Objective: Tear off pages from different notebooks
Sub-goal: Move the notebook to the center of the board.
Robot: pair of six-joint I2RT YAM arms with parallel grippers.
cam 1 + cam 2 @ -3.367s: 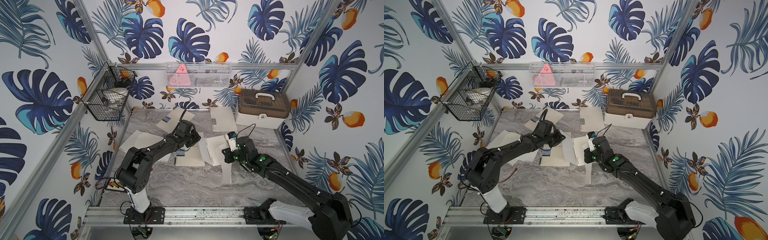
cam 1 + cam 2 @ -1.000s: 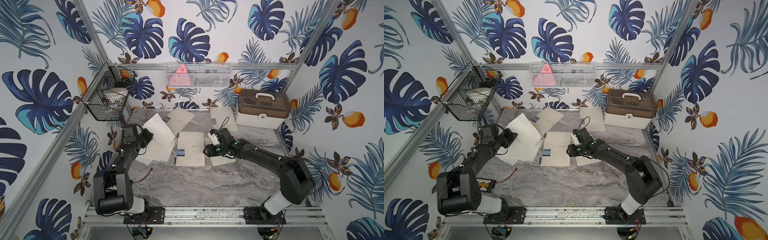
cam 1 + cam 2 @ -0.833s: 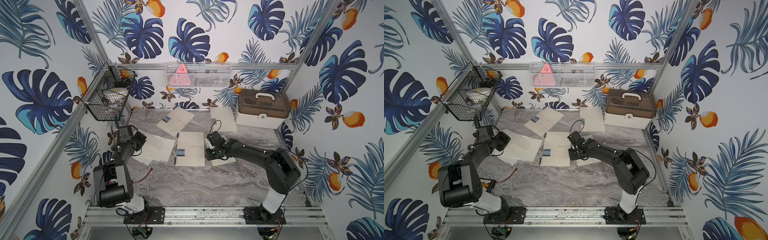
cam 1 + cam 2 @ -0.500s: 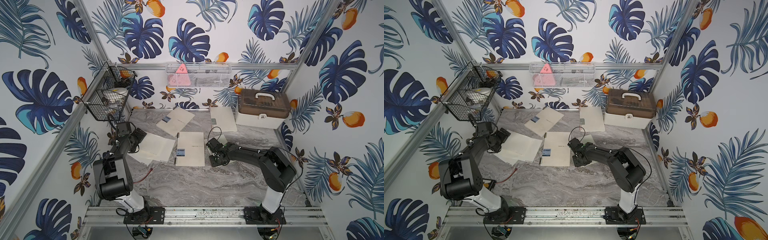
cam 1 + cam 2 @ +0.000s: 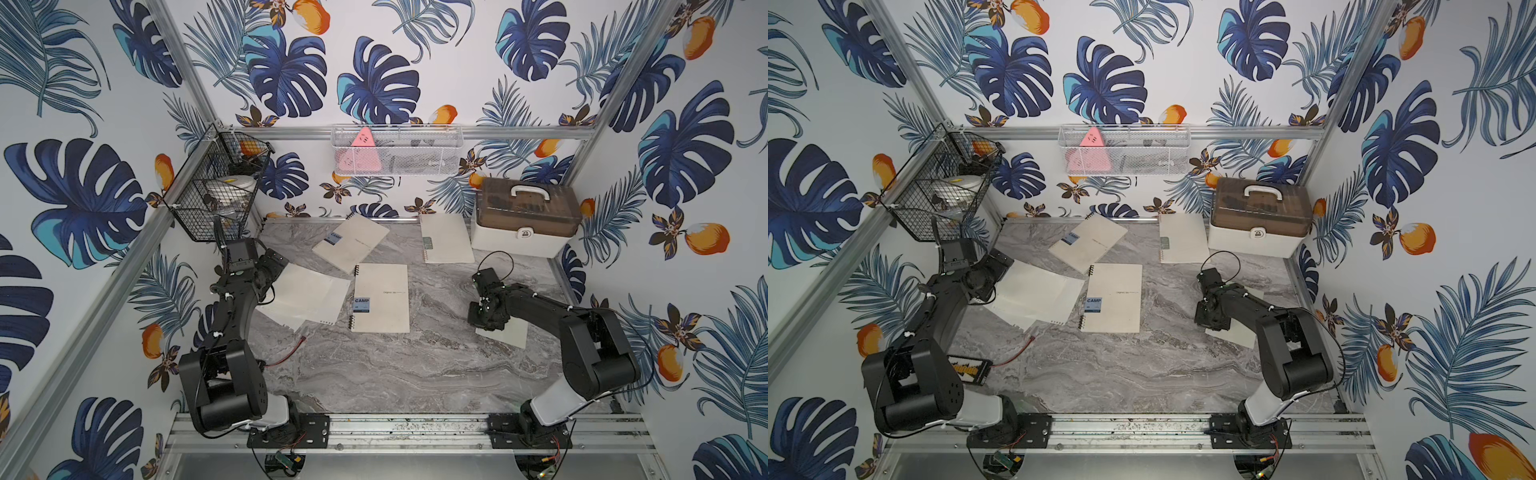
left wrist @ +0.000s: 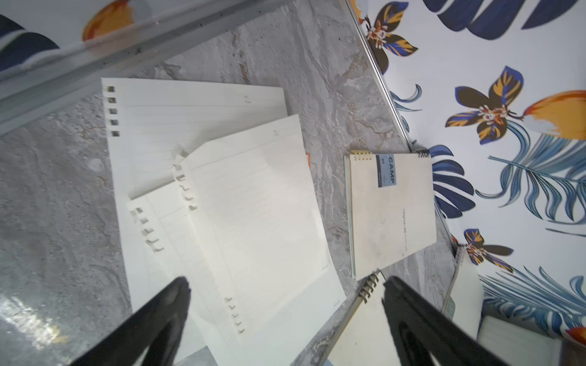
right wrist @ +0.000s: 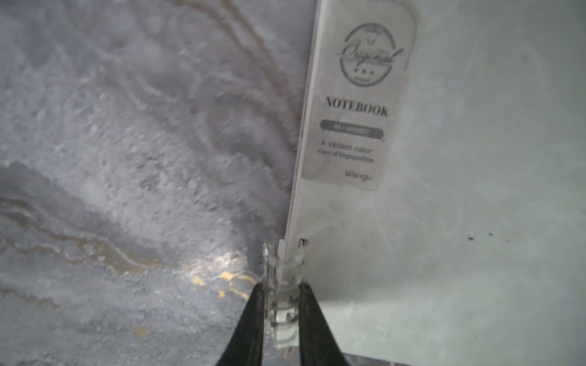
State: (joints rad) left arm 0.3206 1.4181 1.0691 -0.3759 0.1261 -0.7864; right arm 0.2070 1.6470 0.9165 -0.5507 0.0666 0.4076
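Three cream notebooks lie flat in both top views: a CAMP one mid-table [image 5: 380, 297], a tilted CAMP one behind it [image 5: 351, 243], and a teal-label one at the back [image 5: 446, 239]. Loose white pages [image 5: 307, 295] [image 6: 253, 206] are piled at the left. My left gripper [image 5: 276, 266] [image 6: 285, 283] hangs open over their left edge, holding nothing. At the right, my right gripper [image 5: 486, 320] [image 7: 280, 288] is around the clear spiral binding [image 7: 285, 263] of a white notebook [image 7: 444, 190] [image 5: 509, 332], which my arm mostly hides in both top views.
A white box with a brown lid [image 5: 525, 220] stands at the back right. A black wire basket [image 5: 216, 187] hangs on the left wall and a white mesh shelf [image 5: 397, 151] on the back wall. A red cable [image 5: 291, 353] lies front left.
My left gripper opened; its lifted page dropped flat onto the left pile and the arm drew back left. My right gripper moved right with the white notebook while its jaws opened slightly.
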